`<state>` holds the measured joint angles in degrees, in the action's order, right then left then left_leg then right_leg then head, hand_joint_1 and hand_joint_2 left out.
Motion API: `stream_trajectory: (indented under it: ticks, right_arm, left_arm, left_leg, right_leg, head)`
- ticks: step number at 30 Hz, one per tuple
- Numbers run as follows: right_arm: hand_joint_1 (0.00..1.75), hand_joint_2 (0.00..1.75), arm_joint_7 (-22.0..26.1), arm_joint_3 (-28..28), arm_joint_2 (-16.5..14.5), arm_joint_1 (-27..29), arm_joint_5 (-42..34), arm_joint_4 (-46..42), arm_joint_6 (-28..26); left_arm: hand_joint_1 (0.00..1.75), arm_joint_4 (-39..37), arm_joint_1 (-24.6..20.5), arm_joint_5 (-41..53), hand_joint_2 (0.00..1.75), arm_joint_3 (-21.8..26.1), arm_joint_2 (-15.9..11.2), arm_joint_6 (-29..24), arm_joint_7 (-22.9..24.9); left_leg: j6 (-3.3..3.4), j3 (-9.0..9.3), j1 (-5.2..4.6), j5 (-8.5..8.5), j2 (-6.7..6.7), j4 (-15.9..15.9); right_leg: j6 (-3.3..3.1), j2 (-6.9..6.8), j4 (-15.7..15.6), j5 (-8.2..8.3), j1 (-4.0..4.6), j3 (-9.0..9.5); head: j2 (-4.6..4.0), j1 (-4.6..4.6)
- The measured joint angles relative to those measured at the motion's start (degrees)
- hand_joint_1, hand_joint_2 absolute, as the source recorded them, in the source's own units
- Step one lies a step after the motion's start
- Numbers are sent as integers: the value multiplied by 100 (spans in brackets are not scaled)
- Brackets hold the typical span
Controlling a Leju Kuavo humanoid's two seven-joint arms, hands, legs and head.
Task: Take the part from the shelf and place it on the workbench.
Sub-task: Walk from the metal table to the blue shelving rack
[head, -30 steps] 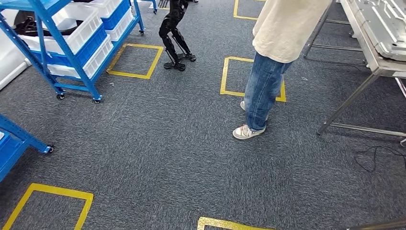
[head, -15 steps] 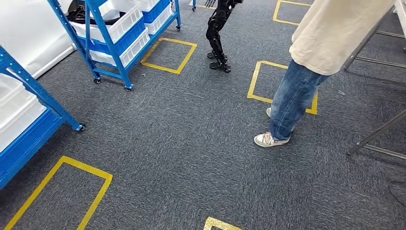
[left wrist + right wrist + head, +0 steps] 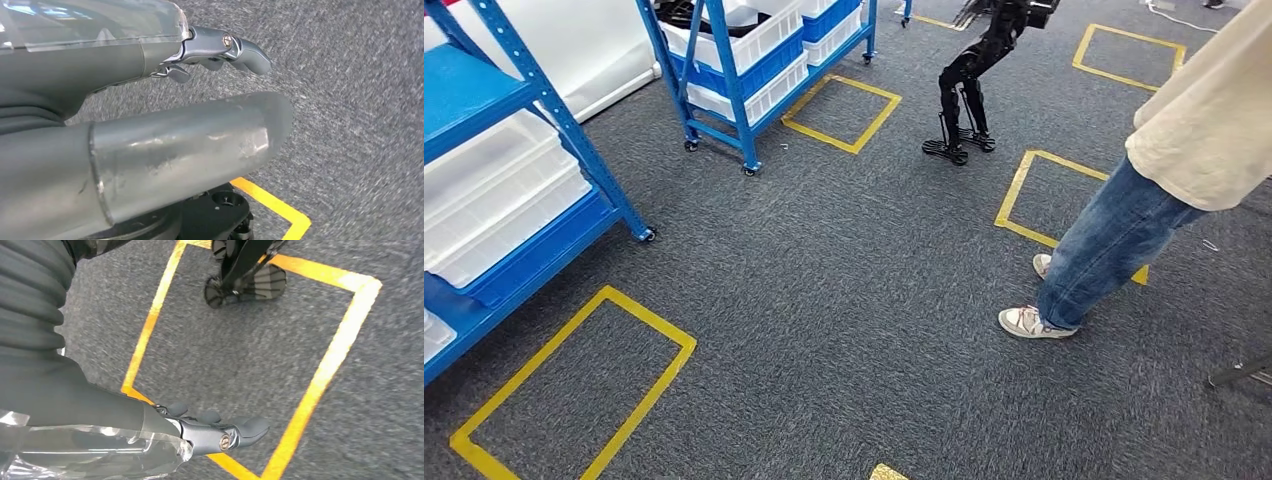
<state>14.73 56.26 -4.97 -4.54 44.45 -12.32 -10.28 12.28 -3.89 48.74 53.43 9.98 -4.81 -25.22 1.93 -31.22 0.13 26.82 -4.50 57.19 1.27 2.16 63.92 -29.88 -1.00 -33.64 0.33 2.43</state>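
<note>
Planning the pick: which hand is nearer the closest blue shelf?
Left, probably. The shelf stands to the robot's left; the left hand hangs over carpet on that side, the right hand over a taped yellow square on the other.

A shelf (image 3: 514, 190) stands along the floor's left edge, bins (image 3: 494, 215) on its tiers. A second shelf (image 3: 754, 60), also loaded with bins, stands behind it toward the far left corner. A second robot (image 3: 969, 90) stands at the far edge, right of that shelf. A person (image 3: 1144, 200) stands at the right edge, one shoe (image 3: 1027, 322) forward. Taped squares (image 3: 574, 385) lie between them on the floor (image 3: 844, 300).
</note>
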Motion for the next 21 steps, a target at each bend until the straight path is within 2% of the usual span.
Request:
stream_trajectory:
  ticks: [1,2,3,4,5,6,7,9,10,11,12,13,14,16,17,18,20,21]
  right_arm:
    - [0,175,-3,0,1,0,3,1,-1]
    - [0,175,-5,0,1,-4,7,1,-1]
    - [0,175,-8,0,1,-9,8,2,-2]
    - [0,175,-9,-1,0,-23,9,2,-2]
    - [0,175,-9,-1,-5,-32,10,2,-1]
    - [0,175,-9,-1,-9,-35,10,2,-1]
    - [0,175,-9,-2,-14,-34,10,2,-1]
    - [0,175,-8,-2,-16,-17,10,2,-2]
    - [0,175,-8,-1,-15,-9,10,2,-3]
    - [0,175,-8,-1,-14,-5,10,2,-3]
    - [0,175,-8,-1,-12,-6,10,2,-4]
    - [0,175,-8,-1,-11,-11,12,2,-4]
    - [0,175,-9,-1,-10,-16,16,2,-4]
    - [0,175,-10,0,-10,-20,27,2,-4]
    - [0,175,-10,0,-10,-20,36,2,-4]
    - [0,175,-10,0,-10,-24,44,2,-4]
    - [0,175,-9,-1,-10,-41,67,1,-3]
    - [0,175,-8,-2,-8,-50,78,1,-3]
  left_arm:
    - [0,0,-6,1,0,1,1,0,1]
    - [0,0,-11,1,0,2,1,0,1]
    - [0,0,-12,2,0,3,1,-1,2]
    - [0,0,-5,2,0,5,0,-1,2]
    - [0,0,6,2,0,7,-2,-1,2]
    - [0,0,16,2,0,10,-4,-2,3]
    - [0,0,20,2,0,12,-7,-2,3]
    - [0,0,8,2,0,14,-7,-2,4]
    - [0,0,2,3,0,14,-6,-2,4]
    - [0,0,2,4,0,14,-5,-2,4]
    - [0,0,9,5,0,14,-4,-2,4]
    - [0,0,18,6,0,14,-3,-2,4]
    - [0,0,24,6,0,14,-3,-2,5]
    - [0,0,20,6,0,14,-3,-2,6]
    - [0,0,11,7,0,14,-3,-2,7]
    - [0,0,6,8,0,15,-3,-2,8]
    - [0,0,9,9,0,21,-3,-2,9]
    - [0,0,19,9,0,24,-2,-2,9]
  left_leg:
    - [-30,-20,1,6,-68,19]
    - [-63,-46,4,7,-128,33]
    - [-99,-71,9,0,-186,38]
    - [-135,-94,14,-11,-250,34]
    - [-161,-108,19,-4,-256,45]
    - [-183,-139,13,45,-168,112]
    - [-203,-222,5,155,-23,284]
    - [-236,-546,10,521,307,981]
    - [-254,-737,22,681,374,1374]
    - [-268,-871,33,762,401,1653]
    - [-275,-908,42,733,413,1730]
    - [-275,-822,47,598,428,1562]
    - [-262,-633,48,396,475,1201]
    - [-212,-231,18,92,679,406]
    - [-180,-119,-7,36,756,177]
    - [-153,-88,-34,44,786,89]
    - [-92,-74,-40,29,682,47]
    - [-63,-51,-26,6,622,5]
  right_leg:
    - [-9,121,-288,109,-7,115]
    - [-19,212,-449,143,-7,174]
    - [-35,246,-488,121,1,184]
    - [-61,185,-497,128,-2,185]
    - [-92,116,-517,137,-8,196]
    - [-137,45,-541,146,-16,210]
    - [-177,-35,-566,155,-22,223]
    - [-240,-205,-582,148,6,236]
    - [-253,-294,-580,139,23,237]
    - [-261,-378,-577,129,36,240]
    - [-264,-454,-571,118,44,244]
    - [-260,-522,-563,103,49,254]
    - [-251,-588,-554,84,52,269]
    - [-218,-704,-537,42,64,307]
    - [-194,-756,-535,27,71,322]
    - [-168,-803,-539,17,76,335]
    - [-107,-891,-557,1,79,367]
    - [-75,-846,-530,-35,76,377]
  head:
    - [0,-2]
    - [0,-2]
    - [0,-2]
    - [0,-4]
    - [0,-3]
    - [0,-7]
    - [0,-10]
    - [0,-16]
    - [0,-16]
    - [0,-16]
    - [0,-15]
    - [0,-16]
    - [0,-16]
    - [0,-15]
    - [0,-15]
    - [0,-14]
    - [0,-14]
    - [0,-14]
